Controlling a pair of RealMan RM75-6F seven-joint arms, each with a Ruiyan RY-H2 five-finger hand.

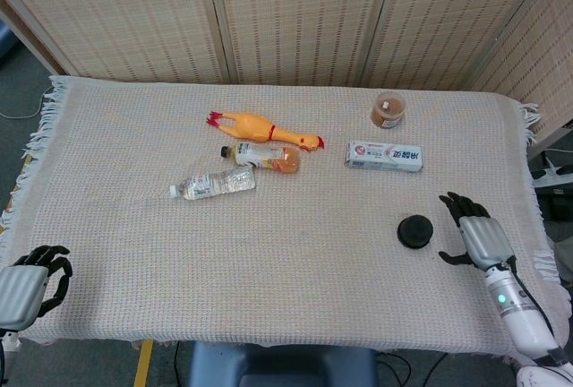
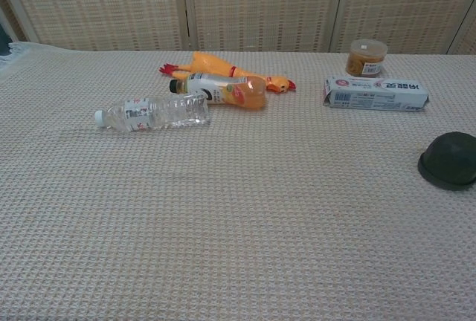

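Note:
My right hand (image 1: 474,233) hovers over the right part of the table, fingers spread, holding nothing, just right of a black round lid (image 1: 415,230) (image 2: 449,159). My left hand (image 1: 31,281) sits off the table's front left corner, holding nothing, its fingers curled in. Both hands are outside the chest view. In the middle lie a clear water bottle (image 1: 215,183) (image 2: 152,112), an orange drink bottle (image 1: 263,157) (image 2: 221,90) and a yellow rubber chicken (image 1: 261,127) (image 2: 216,66).
A white and blue carton (image 1: 384,155) (image 2: 375,92) lies at the right, with a small brown jar (image 1: 389,109) (image 2: 366,57) behind it. A beige woven cloth (image 1: 295,253) covers the table. Wicker screens (image 1: 295,11) close off the back.

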